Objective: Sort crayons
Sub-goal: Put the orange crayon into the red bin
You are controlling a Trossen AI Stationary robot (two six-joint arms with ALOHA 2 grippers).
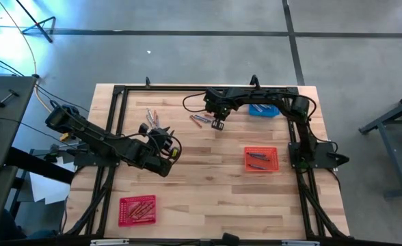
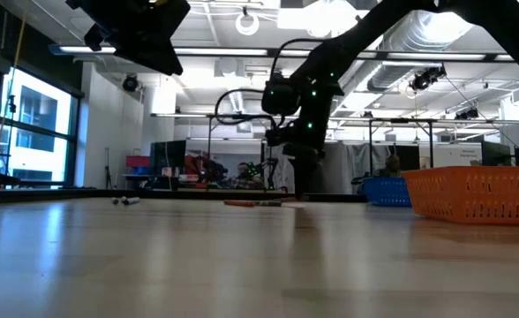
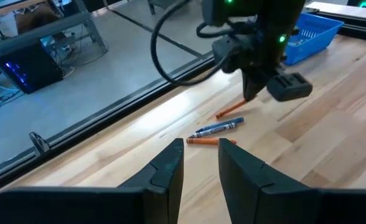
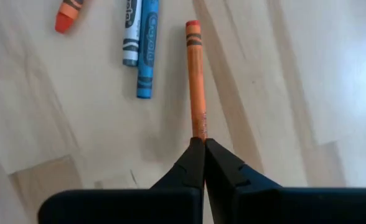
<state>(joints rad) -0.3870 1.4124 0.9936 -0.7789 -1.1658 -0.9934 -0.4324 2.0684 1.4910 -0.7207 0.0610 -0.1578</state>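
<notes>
My right gripper [image 1: 218,124] stands near the table's far middle, shut and empty just above an orange crayon [image 4: 195,81]. Beside it on the wood lie two blue crayons [image 4: 142,46] and a red-orange one [image 4: 68,14]. The left wrist view shows a blue crayon [image 3: 217,129] and an orange one [image 3: 209,142] flat on the table. More crayons [image 1: 151,116] lie farther left. My left gripper [image 3: 201,163] is open and empty, raised above the table left of centre [image 1: 170,142], pointing toward the right gripper. My right gripper has its two fingertips shut, empty, over the orange crayon's one end [image 4: 199,132], coming from above. The crayon reaches out past the fingertips, its free end low by the table. I cannot tell whether that end touches the wood.
A blue basket [image 1: 264,109] stands at the far right, an orange-red basket [image 1: 261,159] with crayons at the right, and a red basket [image 1: 137,209] with crayons at the near left. A dark frame [image 1: 119,89] runs round the table's edge.
</notes>
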